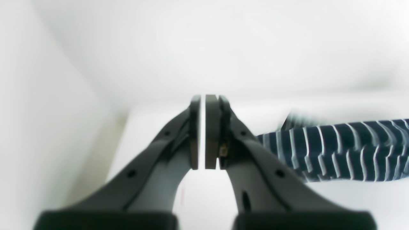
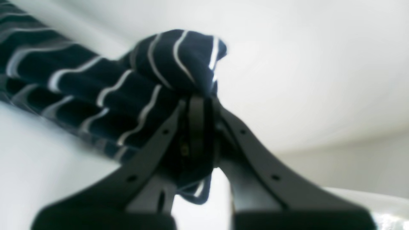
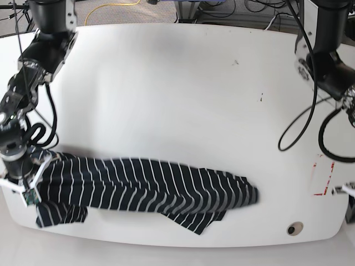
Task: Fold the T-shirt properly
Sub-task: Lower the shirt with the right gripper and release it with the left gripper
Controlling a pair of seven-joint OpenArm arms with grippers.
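T-shirt [image 3: 138, 185] lies as a rumpled band along the bench's [image 3: 177, 83] six-o'clock edge, stretched from eight o'clock toward five o'clock, far from any neat fold. At its eight-o'clock end the right tool [image 2: 201, 105] has its jaws pressed together on a bunched corner of the striped cloth, probably to drag or lift that end so the garment can be spread flat first. The left tool [image 1: 202, 132], off by the bench's four-o'clock edge, has its jaws pressed together on nothing, moving fast, clear of the fabric.
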